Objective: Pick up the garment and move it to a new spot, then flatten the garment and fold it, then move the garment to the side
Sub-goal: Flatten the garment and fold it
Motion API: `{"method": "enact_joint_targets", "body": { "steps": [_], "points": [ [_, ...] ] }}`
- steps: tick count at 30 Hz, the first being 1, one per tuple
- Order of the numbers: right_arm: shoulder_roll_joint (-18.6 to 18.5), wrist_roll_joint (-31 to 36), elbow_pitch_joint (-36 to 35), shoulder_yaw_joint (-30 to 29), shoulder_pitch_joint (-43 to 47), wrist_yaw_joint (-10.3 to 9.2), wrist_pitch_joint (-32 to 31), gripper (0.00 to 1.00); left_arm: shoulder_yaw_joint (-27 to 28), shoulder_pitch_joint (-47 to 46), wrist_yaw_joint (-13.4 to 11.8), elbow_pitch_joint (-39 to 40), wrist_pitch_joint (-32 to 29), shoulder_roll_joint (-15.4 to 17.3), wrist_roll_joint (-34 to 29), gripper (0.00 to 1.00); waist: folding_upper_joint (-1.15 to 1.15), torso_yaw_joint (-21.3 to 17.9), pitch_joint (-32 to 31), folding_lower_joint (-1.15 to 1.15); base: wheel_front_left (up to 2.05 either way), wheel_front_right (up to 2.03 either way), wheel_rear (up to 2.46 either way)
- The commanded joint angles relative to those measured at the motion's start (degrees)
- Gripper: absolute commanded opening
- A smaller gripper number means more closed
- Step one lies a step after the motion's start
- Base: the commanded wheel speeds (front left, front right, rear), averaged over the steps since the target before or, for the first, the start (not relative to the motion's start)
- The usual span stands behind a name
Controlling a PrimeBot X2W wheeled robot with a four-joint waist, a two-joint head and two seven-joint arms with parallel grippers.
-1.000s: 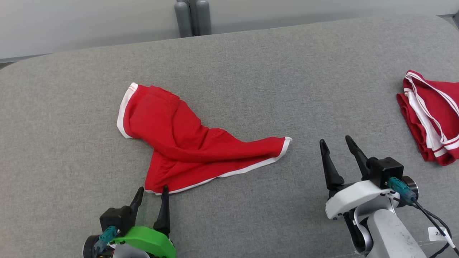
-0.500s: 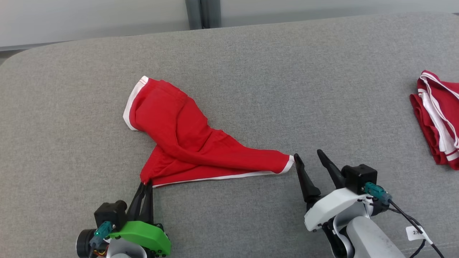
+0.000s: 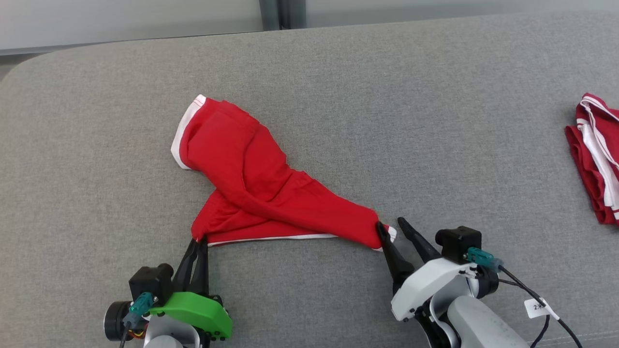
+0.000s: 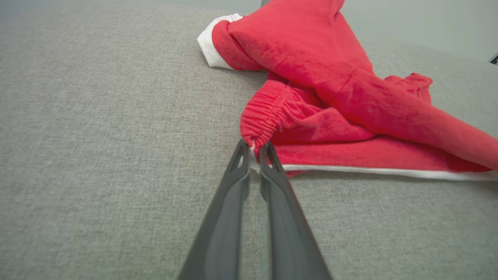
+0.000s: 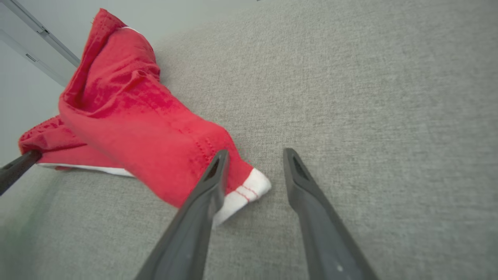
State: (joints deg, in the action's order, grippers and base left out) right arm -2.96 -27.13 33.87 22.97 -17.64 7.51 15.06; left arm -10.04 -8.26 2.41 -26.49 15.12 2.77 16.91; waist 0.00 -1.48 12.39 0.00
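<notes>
The garment (image 3: 251, 179) is a pair of red shorts with white trim, lying crumpled on the grey padded surface (image 3: 387, 96). My left gripper (image 3: 198, 240) is shut on the gathered waistband corner at its near left; the left wrist view shows the fingertips (image 4: 253, 146) pinching the elastic edge of the garment (image 4: 330, 77). My right gripper (image 3: 390, 224) stands open at the garment's near right corner. In the right wrist view the white-trimmed corner of the garment (image 5: 136, 116) lies between the fingers of that gripper (image 5: 256, 152), against the left one, with the jaws still apart.
A second red and white garment (image 3: 597, 164) lies folded at the right edge of the surface. A grey post (image 3: 283, 7) stands behind the far edge. The left gripper's finger (image 5: 15, 167) shows at the left of the right wrist view.
The left gripper moved forward and shut on the waistband corner. The right gripper moved left to the garment's right corner, and its jaws narrowed. The camera view shifted.
</notes>
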Motion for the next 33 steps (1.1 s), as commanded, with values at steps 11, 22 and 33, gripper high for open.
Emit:
{"method": "enact_joint_targets", "body": {
  "steps": [11, 22, 33],
  "points": [
    [-2.1, 0.8, 3.6, 4.1, 0.0, -0.06, 0.0, 0.0, 0.0, -1.3, -0.1, -0.1, 0.0, 0.3, -0.2, 0.0, 0.0, 0.2, 0.4, 0.0, 0.0, 0.0, 0.0],
    [-1.9, 1.5, -5.7, -5.0, -0.8, -0.07, 0.1, 0.0, 1.7, -2.3, 1.0, 4.8, 0.0, 0.3, -1.6, 0.0, 0.0, -0.5, -2.9, 0.0, 0.0, 0.0, 0.0],
    [-3.2, -2.3, -14.8, -11.2, -9.9, -0.04, 0.1, 0.0, 3.1, -13.9, 4.7, 14.4, 0.0, 2.7, -6.7, 0.0, 0.0, -3.3, -9.1, 0.0, 0.0, 0.0, 0.0]
  ]
}}
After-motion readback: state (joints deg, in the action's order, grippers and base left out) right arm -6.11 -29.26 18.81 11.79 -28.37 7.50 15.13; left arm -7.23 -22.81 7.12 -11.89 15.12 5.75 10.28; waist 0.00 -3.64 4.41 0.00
